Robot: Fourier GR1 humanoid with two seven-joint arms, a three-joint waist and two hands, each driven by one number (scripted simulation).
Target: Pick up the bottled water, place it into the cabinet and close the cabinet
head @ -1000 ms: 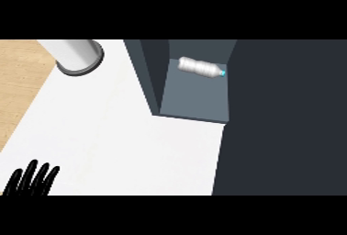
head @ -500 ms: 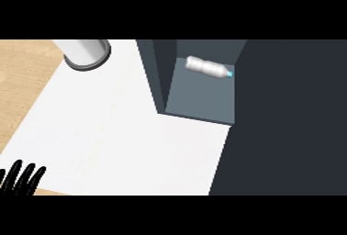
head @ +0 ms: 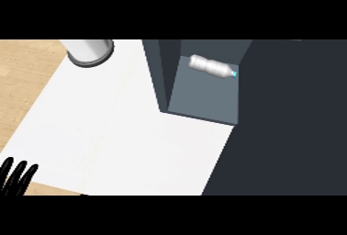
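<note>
Black fingers on the left hand (head: pixel 16 176), straight and spread, holding nothing, parked low at the worktop's (head: pixel 122 137) near corner. The right hand isn't anywhere I can see. Way up and across from that hand, the one bottled water (head: pixel 212 67) is already lying on its side inside the single cabinet (head: pixel 203 92), which looks open. I'd guess it's light, smooth, prone to rolling; take it round the middle. One grey cylinder (head: pixel 88 50) stands far ahead.
</note>
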